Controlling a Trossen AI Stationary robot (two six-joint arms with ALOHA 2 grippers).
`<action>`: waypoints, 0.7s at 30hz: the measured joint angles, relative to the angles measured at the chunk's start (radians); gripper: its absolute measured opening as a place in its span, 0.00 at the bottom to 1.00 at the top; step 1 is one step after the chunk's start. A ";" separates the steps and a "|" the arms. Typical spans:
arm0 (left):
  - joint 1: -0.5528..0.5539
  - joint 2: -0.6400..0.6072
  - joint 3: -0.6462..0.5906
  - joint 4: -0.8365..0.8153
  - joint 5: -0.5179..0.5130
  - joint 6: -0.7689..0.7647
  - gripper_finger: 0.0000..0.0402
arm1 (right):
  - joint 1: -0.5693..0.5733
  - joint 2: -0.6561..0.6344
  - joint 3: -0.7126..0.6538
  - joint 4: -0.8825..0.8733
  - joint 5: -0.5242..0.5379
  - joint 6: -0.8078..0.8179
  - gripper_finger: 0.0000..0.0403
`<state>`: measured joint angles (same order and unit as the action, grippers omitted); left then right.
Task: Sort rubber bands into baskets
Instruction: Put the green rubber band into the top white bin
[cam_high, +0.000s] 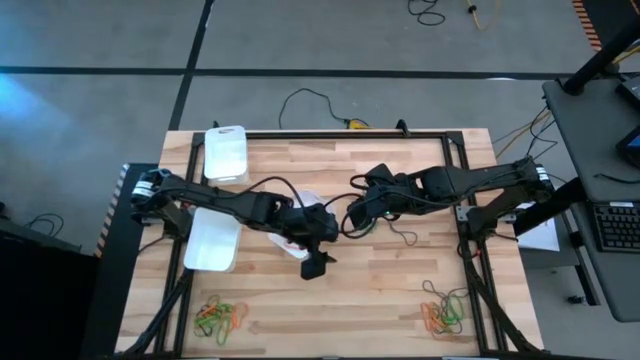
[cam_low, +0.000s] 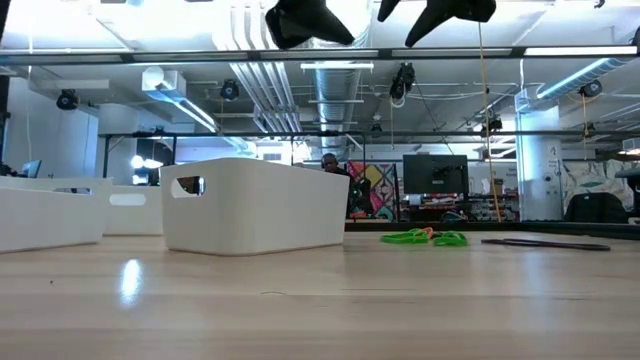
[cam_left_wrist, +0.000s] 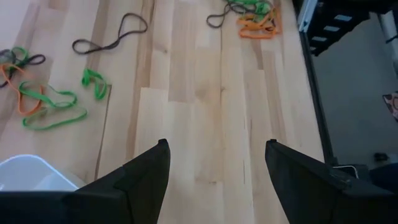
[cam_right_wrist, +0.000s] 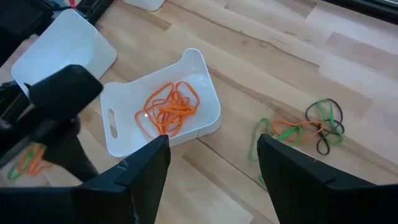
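Note:
Three white baskets stand on the table's left half: one at the far edge (cam_high: 225, 152), one nearer the left edge (cam_high: 213, 238), and one (cam_right_wrist: 208, 118) near the middle holding orange rubber bands (cam_right_wrist: 171, 107). Loose green, orange and dark bands lie in piles near the front left (cam_high: 220, 315) and front right (cam_high: 445, 312), and a few lie near the middle (cam_right_wrist: 311, 127). My left gripper (cam_left_wrist: 216, 146) hangs open above bare wood at the middle. My right gripper (cam_right_wrist: 212, 138) hangs open above the table, just right of the middle basket. Neither has anything between its fingers.
A black frame runs along the table's edges (cam_high: 455, 150). In the left wrist view, green bands (cam_left_wrist: 50, 106) and a dark loop (cam_left_wrist: 112, 37) lie ahead of the left gripper, beside a basket corner (cam_left_wrist: 25, 174). Bare wood lies between the two front piles.

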<state>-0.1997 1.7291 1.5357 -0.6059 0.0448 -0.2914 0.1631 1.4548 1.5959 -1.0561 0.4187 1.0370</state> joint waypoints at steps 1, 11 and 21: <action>-0.002 -0.007 -0.005 0.014 0.000 0.005 0.62 | 0.000 0.000 0.000 0.000 0.000 0.001 0.58; -0.005 -0.112 -0.021 -0.145 0.000 0.187 0.62 | 0.000 0.000 0.000 0.000 0.000 0.001 0.58; -0.014 -0.488 -0.406 0.026 -0.016 0.179 0.62 | -0.004 0.001 0.000 0.086 0.105 0.000 0.58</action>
<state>-0.2135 1.2411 1.1294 -0.5798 0.0292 -0.1129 0.1591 1.4558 1.5963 -0.9702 0.5239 1.0374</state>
